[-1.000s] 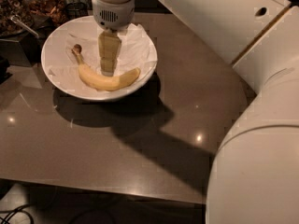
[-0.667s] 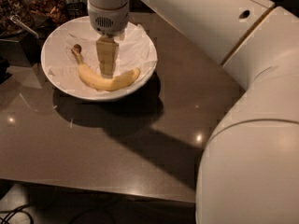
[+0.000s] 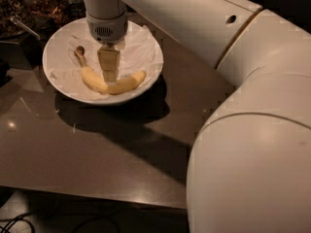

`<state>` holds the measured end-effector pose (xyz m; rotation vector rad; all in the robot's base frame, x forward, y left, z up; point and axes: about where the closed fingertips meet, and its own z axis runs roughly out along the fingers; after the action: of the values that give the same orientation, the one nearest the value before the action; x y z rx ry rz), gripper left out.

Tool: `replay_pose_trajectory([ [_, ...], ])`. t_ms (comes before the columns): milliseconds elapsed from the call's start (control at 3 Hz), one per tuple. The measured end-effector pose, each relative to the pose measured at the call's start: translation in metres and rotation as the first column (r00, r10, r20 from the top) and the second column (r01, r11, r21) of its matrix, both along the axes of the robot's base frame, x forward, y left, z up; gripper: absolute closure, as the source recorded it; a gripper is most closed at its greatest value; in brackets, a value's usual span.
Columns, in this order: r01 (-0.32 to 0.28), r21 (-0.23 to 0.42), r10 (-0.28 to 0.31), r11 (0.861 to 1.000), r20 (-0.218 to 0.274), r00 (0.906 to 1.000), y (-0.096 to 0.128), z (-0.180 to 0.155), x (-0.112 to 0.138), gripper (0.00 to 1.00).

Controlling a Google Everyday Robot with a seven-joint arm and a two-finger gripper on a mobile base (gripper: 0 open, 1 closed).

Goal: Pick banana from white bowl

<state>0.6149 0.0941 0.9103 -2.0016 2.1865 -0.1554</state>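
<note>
The banana point(image 3: 115, 86), pale yellow and curved, lies in the white bowl point(image 3: 60, 42), which is lined with crumpled white paper. Its stem with a dark brown tip point(image 3: 79, 50) points to the upper left. The bowl stands at the back left of the dark table point(image 3: 97, 149). My gripper point(image 3: 109, 75) hangs straight down from the white wrist point(image 3: 107, 23) into the bowl. Its tip is at the middle of the banana, right at or just above its inner curve. Part of the banana's middle is hidden behind the gripper.
My thick white arm point(image 3: 252, 130) fills the right half of the view and hides that side of the table. Dark containers with brown contents point(image 3: 29, 8) stand behind the bowl at the top left. The table's front edge point(image 3: 97, 195) runs along the bottom.
The gripper has stayed over the banana's middle and sunk slightly toward it. The arm's elbow has swung further into the right of the view. Banana and bowl have not moved.
</note>
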Motion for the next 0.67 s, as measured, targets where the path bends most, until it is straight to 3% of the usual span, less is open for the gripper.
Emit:
replay_pose_trajectory([
  [667, -0.01, -0.002, 0.01, 1.0, -0.056, 0.9984, 0.004, -0.027, 0.009, 0.34],
])
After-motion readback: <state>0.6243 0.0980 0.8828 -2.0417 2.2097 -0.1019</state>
